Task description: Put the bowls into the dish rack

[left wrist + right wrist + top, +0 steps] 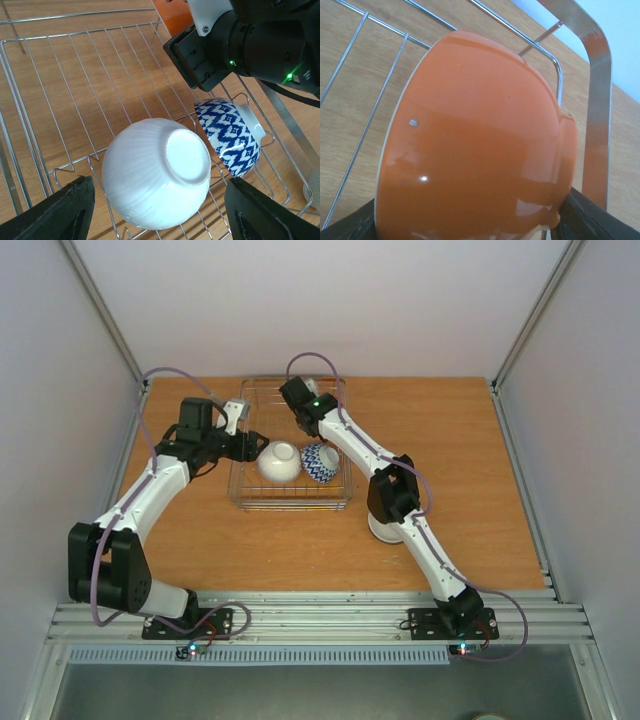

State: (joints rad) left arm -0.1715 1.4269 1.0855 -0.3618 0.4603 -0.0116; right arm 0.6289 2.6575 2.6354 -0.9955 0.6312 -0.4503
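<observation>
Bowls: four. One white bowl (pixel 279 461) and one blue-and-white bowl (pixel 320 463) sit side by side at the centre of the top view. One orange bowl (pixel 475 140) fills the right wrist view. One pale bowl (pixel 384 531) is right of centre, half hidden under an arm. Dish rack (pixel 290 506): one. Robot arms: two, left arm (pixel 150 490) and right arm (pixel 425 545). Table (pixel 480 460): one.

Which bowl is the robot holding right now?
The orange bowl, held by the right arm; the white bowl and blue-zigzag bowl rest in the rack.
</observation>
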